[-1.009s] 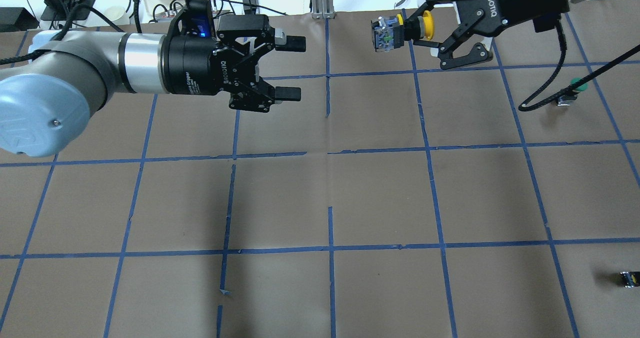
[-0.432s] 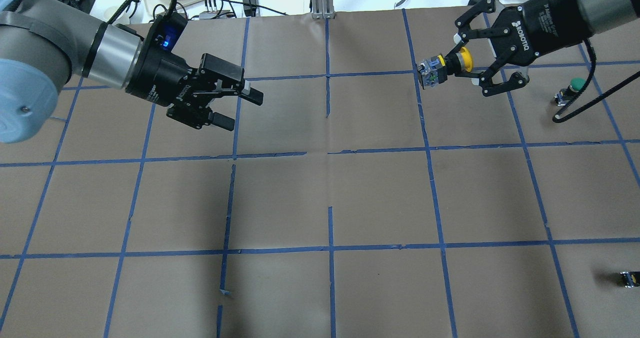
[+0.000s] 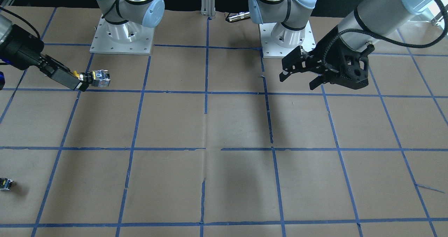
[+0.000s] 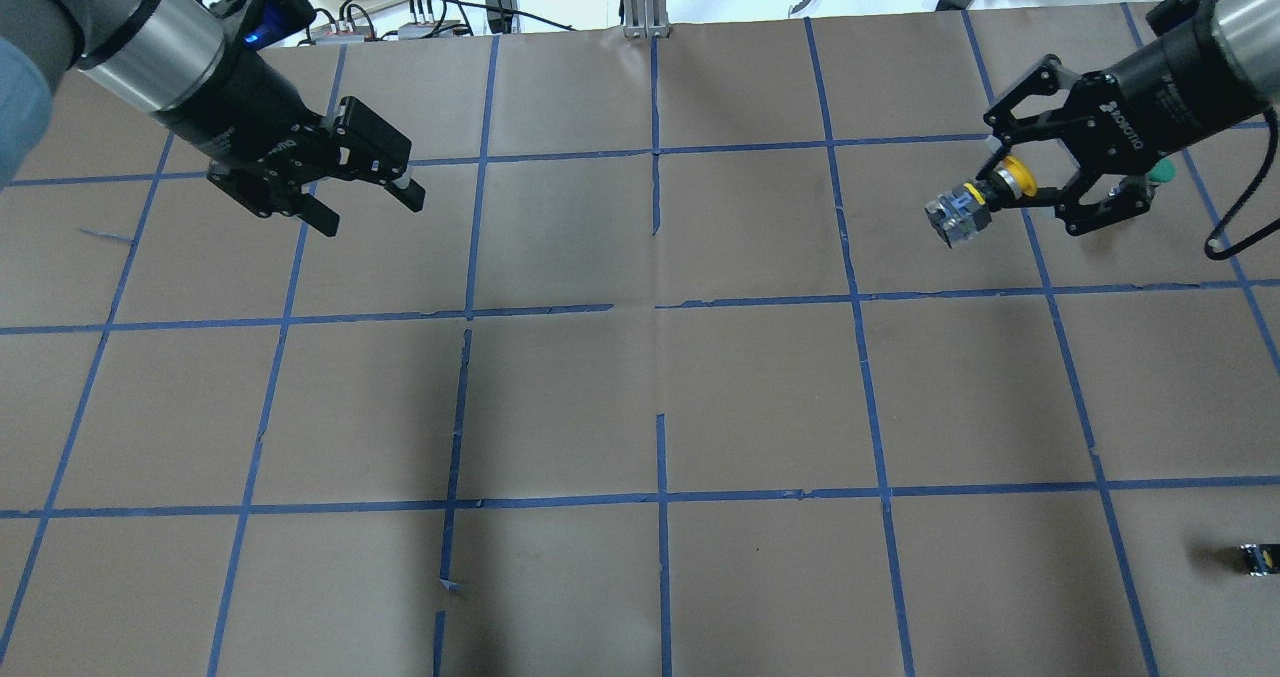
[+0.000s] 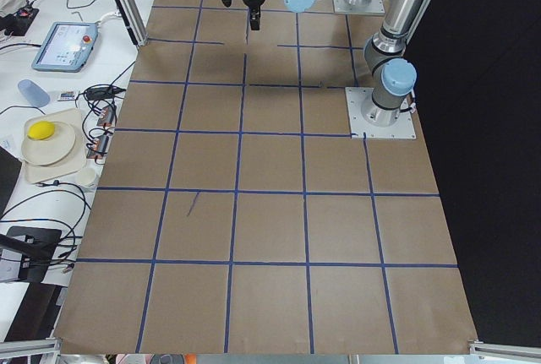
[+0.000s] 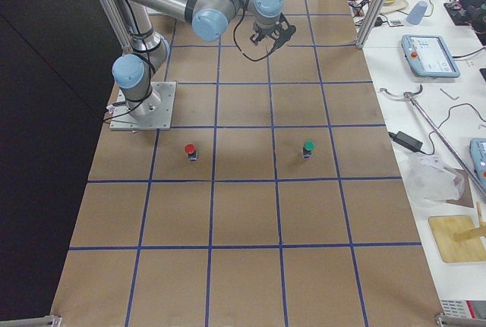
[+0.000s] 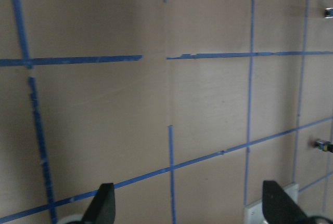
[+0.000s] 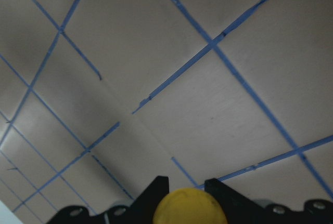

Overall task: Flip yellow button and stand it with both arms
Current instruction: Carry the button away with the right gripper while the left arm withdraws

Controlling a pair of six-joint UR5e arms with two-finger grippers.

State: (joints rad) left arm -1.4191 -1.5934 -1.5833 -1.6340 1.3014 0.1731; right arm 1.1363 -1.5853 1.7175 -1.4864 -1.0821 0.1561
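The yellow button [image 4: 1010, 174] is held in my right gripper [image 4: 1003, 189], which is shut on it just below the cap. Its grey-and-black body [image 4: 955, 215] sticks out toward the table's middle, above the paper, far right. In the front-facing view the button [image 3: 99, 78] juts from that gripper [image 3: 81, 83] at the left. The right wrist view shows the yellow cap [image 8: 190, 207] between the fingers [image 8: 156, 193]. My left gripper [image 4: 372, 209] is open and empty at the far left, well away from the button; it also shows in the front-facing view [image 3: 297, 78] and the left wrist view [image 7: 190, 208].
A green-capped button [image 4: 1160, 170] stands just behind my right gripper; it also shows in the exterior right view [image 6: 307, 147], with a red-capped button [image 6: 190, 149] near it. A small black switch block [image 4: 1258, 557] lies near the table's right edge. Blue tape lines grid the brown paper.
My right gripper has carried the yellow button to the right and lower toward the table. My left arm has drawn back to the left, gripper still open.
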